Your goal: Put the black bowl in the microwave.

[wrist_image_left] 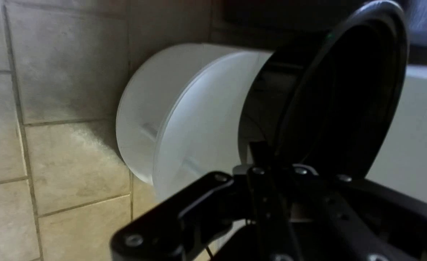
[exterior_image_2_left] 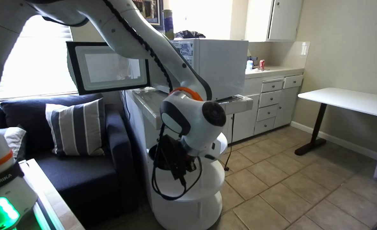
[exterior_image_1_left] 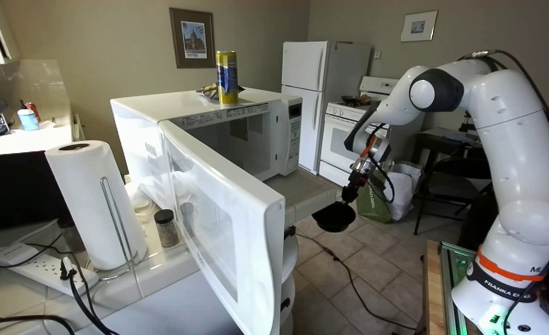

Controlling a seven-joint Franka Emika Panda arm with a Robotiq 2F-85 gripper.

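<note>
The black bowl [exterior_image_1_left: 334, 217] hangs in the air, tilted, just off the counter's edge in front of the microwave. My gripper [exterior_image_1_left: 348, 195] is shut on the bowl's rim. In the wrist view the bowl [wrist_image_left: 329, 90] sits at the upper right, and the gripper's fingertips [wrist_image_left: 271, 154] pinch its near wall. In an exterior view the bowl [exterior_image_2_left: 153, 158] is mostly hidden behind the gripper [exterior_image_2_left: 172, 159]. The white microwave [exterior_image_1_left: 137, 139] has its door [exterior_image_1_left: 227, 214] swung wide open and a grey cavity [exterior_image_1_left: 237, 139]. It also shows in an exterior view [exterior_image_2_left: 223, 67], partly behind the arm.
The tiled counter [exterior_image_1_left: 309, 193] juts out below the cavity. A yellow can [exterior_image_1_left: 227, 77] stands on the microwave. A paper towel roll [exterior_image_1_left: 92, 204] and a spice jar [exterior_image_1_left: 166, 228] stand behind the door. Rounded white shelves [exterior_image_2_left: 188, 207] are below the gripper.
</note>
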